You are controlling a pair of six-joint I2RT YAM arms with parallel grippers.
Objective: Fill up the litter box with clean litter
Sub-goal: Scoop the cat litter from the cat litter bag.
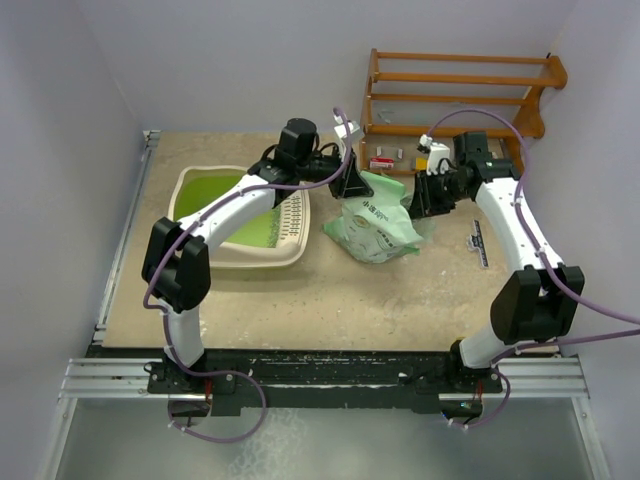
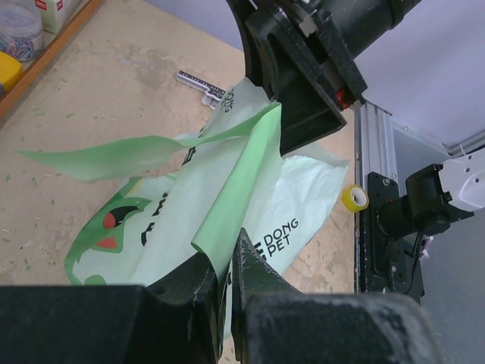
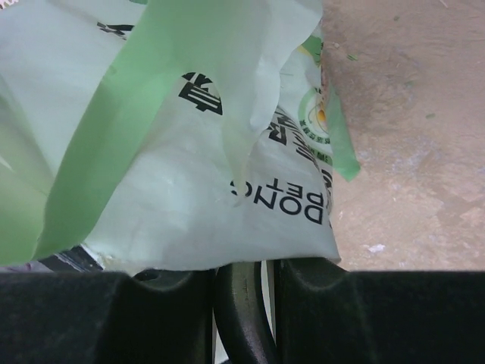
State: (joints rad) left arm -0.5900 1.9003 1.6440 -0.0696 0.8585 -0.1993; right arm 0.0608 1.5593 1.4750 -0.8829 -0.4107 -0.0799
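Note:
The litter box point(image 1: 205, 250), a cream tray with a lime-green inside and a slotted rim, sits at the left under my left arm. The pale green printed bag point(image 1: 375, 232) is held up over the table to its right. My left gripper point(image 1: 352, 182) is shut on the bag's upper left edge; in the left wrist view the jaws point(image 2: 225, 274) pinch a fold of the bag point(image 2: 250, 189). My right gripper point(image 1: 425, 198) is shut on the bag's right edge, and the right wrist view point(image 3: 265, 267) shows the bag point(image 3: 189, 152) pinched there. The litter is hidden; I see only a few green specks point(image 2: 30, 243) on the table.
A wooden rack point(image 1: 460, 90) stands at the back right with small boxes point(image 1: 382, 160) in front of it. A black-and-white strip point(image 1: 479, 243) lies right of the bag. A yellow tape roll point(image 2: 354, 198) sits by the table rail. A clear tub point(image 2: 19, 30) is near the rack.

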